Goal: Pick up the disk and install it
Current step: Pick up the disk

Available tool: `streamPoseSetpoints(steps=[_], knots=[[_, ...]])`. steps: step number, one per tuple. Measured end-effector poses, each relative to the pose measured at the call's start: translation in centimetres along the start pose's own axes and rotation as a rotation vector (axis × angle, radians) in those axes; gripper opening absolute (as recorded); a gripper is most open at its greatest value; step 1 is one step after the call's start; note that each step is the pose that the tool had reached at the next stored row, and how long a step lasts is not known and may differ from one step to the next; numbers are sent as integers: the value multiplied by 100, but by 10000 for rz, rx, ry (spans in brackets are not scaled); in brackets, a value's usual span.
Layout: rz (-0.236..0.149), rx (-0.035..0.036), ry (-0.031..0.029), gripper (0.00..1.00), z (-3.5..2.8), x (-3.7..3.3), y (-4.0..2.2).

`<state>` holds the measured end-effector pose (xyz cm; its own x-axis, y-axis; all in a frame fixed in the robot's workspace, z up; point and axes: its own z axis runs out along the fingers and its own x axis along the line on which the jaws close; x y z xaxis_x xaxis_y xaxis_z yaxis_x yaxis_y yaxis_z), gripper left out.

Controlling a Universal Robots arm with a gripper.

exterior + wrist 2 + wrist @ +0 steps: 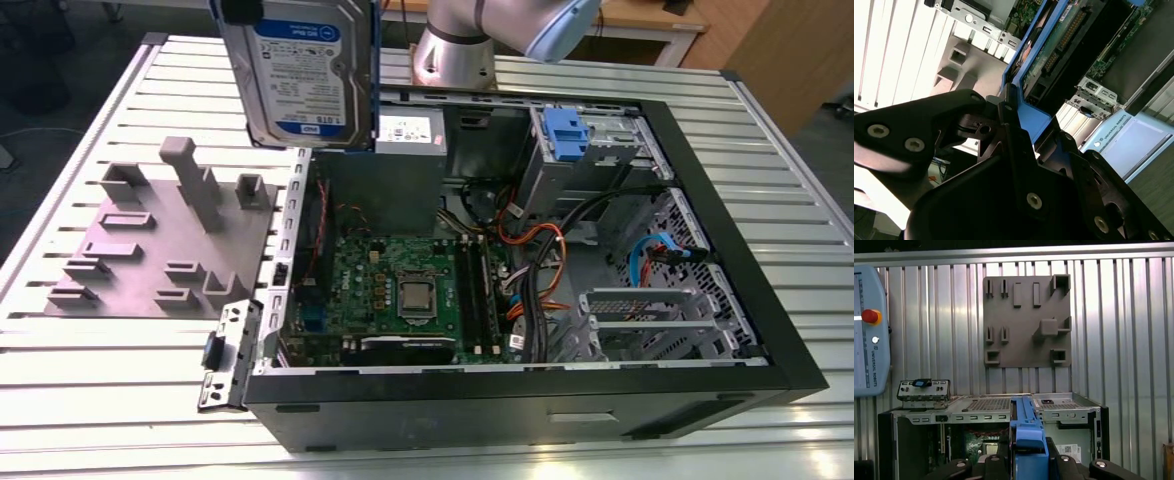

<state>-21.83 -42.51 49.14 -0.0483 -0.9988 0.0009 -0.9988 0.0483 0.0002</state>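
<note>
Black two-finger gripper [1005,116] has its jaws clamped on the blue carrier of the silver rectangular disk [300,70]. The disk is upright and airborne above the open black tower case [534,410], over the case edge beside the grey slotted fixture plate [147,250]. Free air surrounds the disk's edges.

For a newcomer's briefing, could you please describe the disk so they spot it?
Find the open black case on the slatted table. Over its corner at the exterior view's left, the disk is held upright. Only it has a white-and-blue label.
</note>
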Motion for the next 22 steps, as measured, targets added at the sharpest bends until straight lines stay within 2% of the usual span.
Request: streamPoseSetpoints(steps=[22], knots=[[1,0,-1,36,9,10,-86]])
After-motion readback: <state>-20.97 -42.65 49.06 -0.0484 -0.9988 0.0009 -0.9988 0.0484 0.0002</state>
